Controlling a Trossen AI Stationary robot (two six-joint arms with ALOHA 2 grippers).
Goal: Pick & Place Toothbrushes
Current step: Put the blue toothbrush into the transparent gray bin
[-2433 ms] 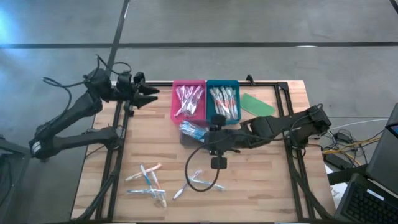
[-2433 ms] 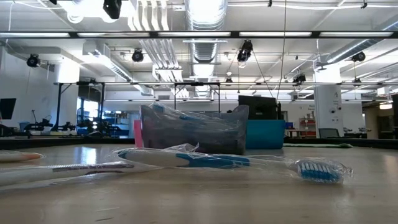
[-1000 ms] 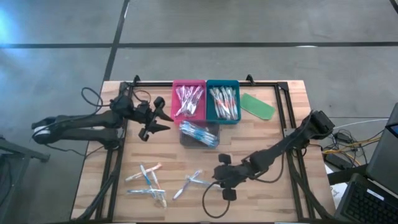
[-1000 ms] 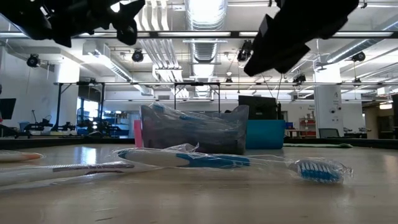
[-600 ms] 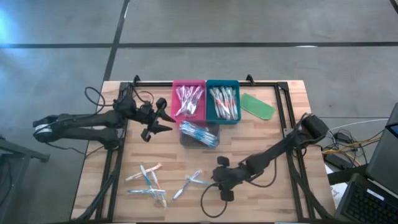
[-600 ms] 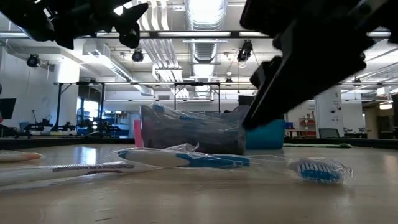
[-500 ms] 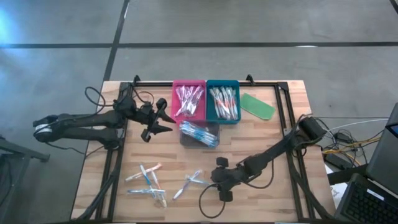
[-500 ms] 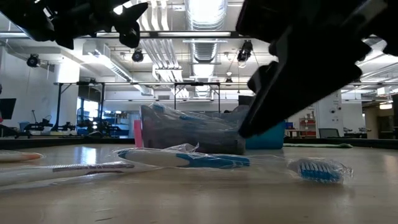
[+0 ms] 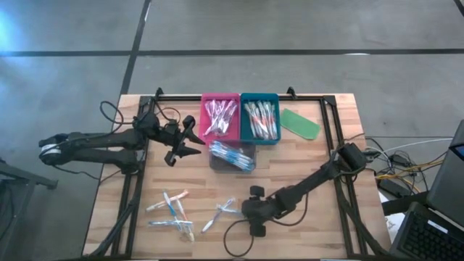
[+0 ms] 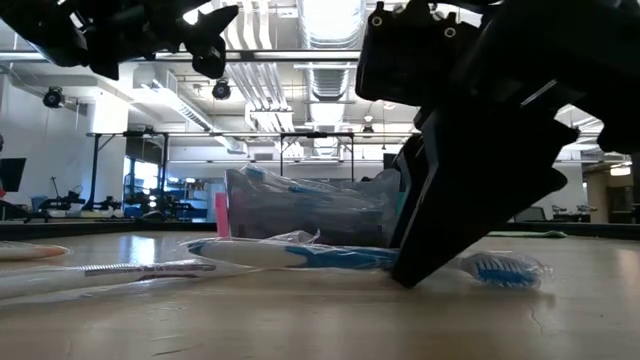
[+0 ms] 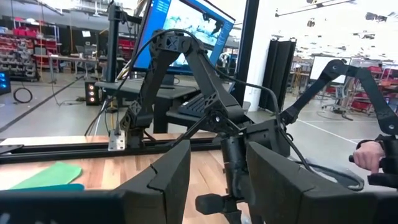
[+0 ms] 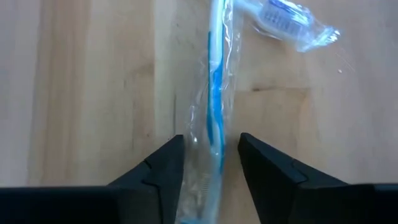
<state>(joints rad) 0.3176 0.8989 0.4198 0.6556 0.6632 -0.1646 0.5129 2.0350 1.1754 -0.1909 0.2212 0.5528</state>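
Observation:
Several wrapped toothbrushes lie loose on the wooden table near its front: one group (image 9: 172,214) and another (image 9: 222,211). My right gripper (image 9: 243,209) is down over the second group, open. Its fingers (image 12: 163,167) stand on either side of a blue-handled toothbrush (image 12: 215,106) in a clear wrapper. The low view shows that toothbrush (image 10: 300,256) lying flat, with the gripper (image 10: 420,262) down at the table beside it. My left gripper (image 9: 193,141) hovers open left of the trays and holds nothing. My right gripper slants down from the table's right side and straddles the wrapped toothbrush's handle (image 12: 214,134), with its fingers along the handle. The toothbrush lies flat on the table. Whether the fingers touch the wrapper, I cannot tell.
At the back stand a pink tray (image 9: 204,116) and a blue tray (image 9: 276,117), both holding toothbrushes. A dark tray (image 9: 232,156) with blue ones stands in front of them. A flat green piece (image 9: 300,122) lies to their right. A black frame (image 9: 336,130) rims the table.
My right gripper has come down and gone a little toward the table's near edge, tipping steeper. It now stands at the tabletop over the blue-handled toothbrush. My left arm has come down too.

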